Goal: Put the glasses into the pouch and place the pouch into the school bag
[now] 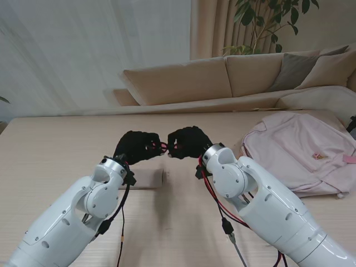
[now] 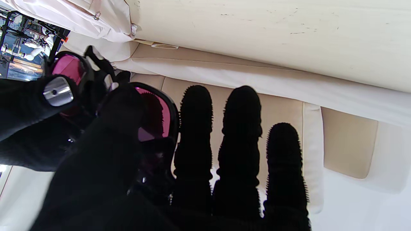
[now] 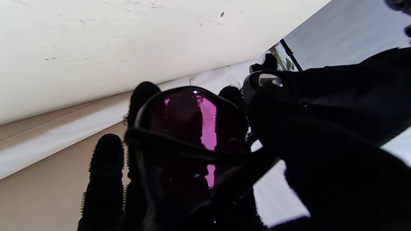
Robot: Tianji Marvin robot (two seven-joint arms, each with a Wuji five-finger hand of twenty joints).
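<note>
A pair of glasses [image 1: 164, 147] with pink lenses and a dark frame is held in the air between two black-gloved robot hands, above the middle of the pale wooden worktop [image 1: 55, 150]. The left hand [image 1: 135, 146] is clamped on one end of the frame, thumb and forefinger pinching beside a lens while its other three fingers [image 2: 239, 128] stand straight and free; the right hand [image 1: 189, 142] is closed on the opposite end, its fingers curled behind the second lens. Both hands meet almost knuckle to knuckle, the glasses bridging the narrow gap. Just nearer to me than the left hand, partly hidden under the left wrist, a flat beige pouch [image 1: 146, 179] lies on the worktop; whether its mouth is open cannot be told. Well to the right rests a pink school bag [image 1: 300, 150], lying flat, its opening not visible from here. Beyond the worktop runs a beige sofa [image 1: 222, 78]. The work appears to be in its first stage: the glasses are lifted and shared between both hands, not yet in the pouch. The next move likely calls for one hand to take the glasses alone while the other frees itself to hold the pouch open.
</note>
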